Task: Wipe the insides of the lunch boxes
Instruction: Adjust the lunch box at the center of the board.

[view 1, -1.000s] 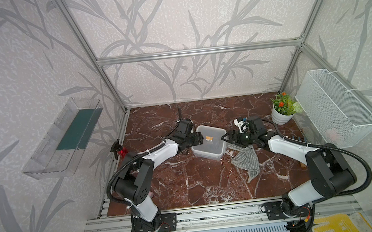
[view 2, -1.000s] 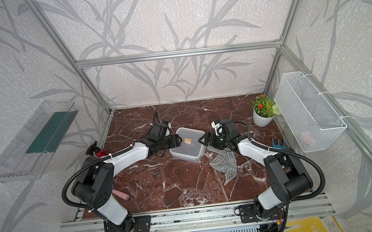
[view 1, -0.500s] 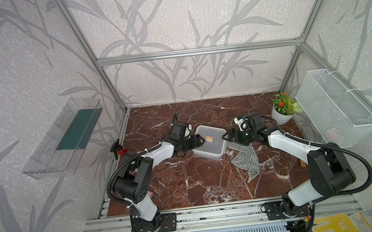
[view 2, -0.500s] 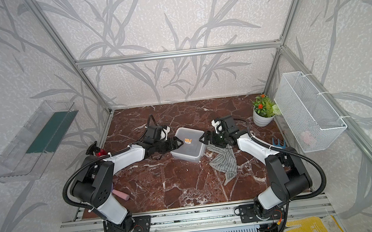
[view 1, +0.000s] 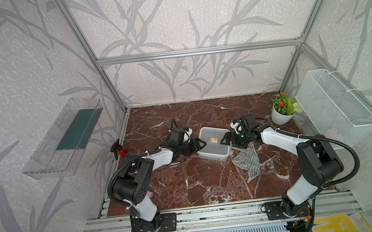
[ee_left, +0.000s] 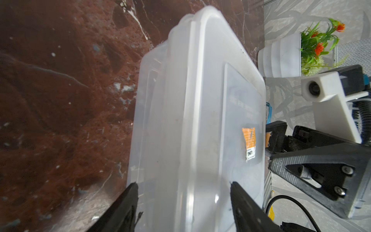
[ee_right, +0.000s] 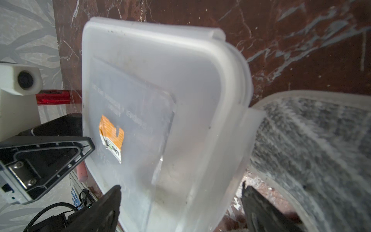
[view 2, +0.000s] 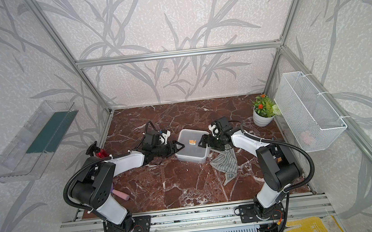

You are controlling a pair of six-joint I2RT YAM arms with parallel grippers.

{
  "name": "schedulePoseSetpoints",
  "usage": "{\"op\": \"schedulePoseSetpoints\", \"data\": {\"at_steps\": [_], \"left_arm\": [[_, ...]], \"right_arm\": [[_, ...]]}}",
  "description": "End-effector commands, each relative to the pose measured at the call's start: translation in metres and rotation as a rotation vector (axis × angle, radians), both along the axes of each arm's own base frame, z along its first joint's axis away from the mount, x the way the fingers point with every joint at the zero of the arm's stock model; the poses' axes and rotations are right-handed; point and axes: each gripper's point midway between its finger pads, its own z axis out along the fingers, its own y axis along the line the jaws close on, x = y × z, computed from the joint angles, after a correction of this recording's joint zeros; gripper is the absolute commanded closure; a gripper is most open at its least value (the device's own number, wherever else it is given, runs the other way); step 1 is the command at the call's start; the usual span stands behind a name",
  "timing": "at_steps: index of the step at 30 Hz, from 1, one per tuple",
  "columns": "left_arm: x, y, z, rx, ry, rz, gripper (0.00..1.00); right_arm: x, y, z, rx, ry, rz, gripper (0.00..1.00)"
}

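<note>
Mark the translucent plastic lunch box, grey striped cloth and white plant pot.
Translucent plastic lunch box (view 1: 214,148): in a top view, face beside sticker.
Grey striped cloth (view 1: 249,161): in a top view, fabric middle.
White plant pot (view 1: 280,118): in a top view, side wall.

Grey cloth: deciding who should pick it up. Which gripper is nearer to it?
Right. The right gripper is beside the cloth, by the lunch box; the left gripper is on the box's opposite side.
</note>
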Motion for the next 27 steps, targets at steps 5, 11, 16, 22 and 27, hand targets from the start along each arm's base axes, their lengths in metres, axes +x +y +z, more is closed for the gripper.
{"op": "schedulePoseSetpoints", "data": {"at_steps": [5, 11, 16, 22, 27], "left_arm": [[-0.040, 0.016, -0.026, 0.073, 0.146, 0.024, 0.35], [-0.048, 0.026, -0.021, 0.100, 0.134, 0.041, 0.36], [-0.050, 0.035, -0.014, 0.145, 0.114, 0.057, 0.35], [-0.046, 0.057, 0.008, 0.247, 0.054, 0.100, 0.34], [-0.027, 0.085, 0.023, 0.291, 0.025, 0.189, 0.34]], "right_arm": [[0.007, 0.010, 0.002, 0.051, -0.013, 0.014, 0.07], [0.018, 0.027, 0.001, 0.080, -0.009, 0.060, 0.07], [0.024, 0.044, -0.002, 0.090, -0.010, 0.104, 0.07], [0.033, 0.051, -0.005, 0.092, -0.011, 0.127, 0.07], [0.037, 0.055, -0.002, 0.098, -0.007, 0.143, 0.10]]}}
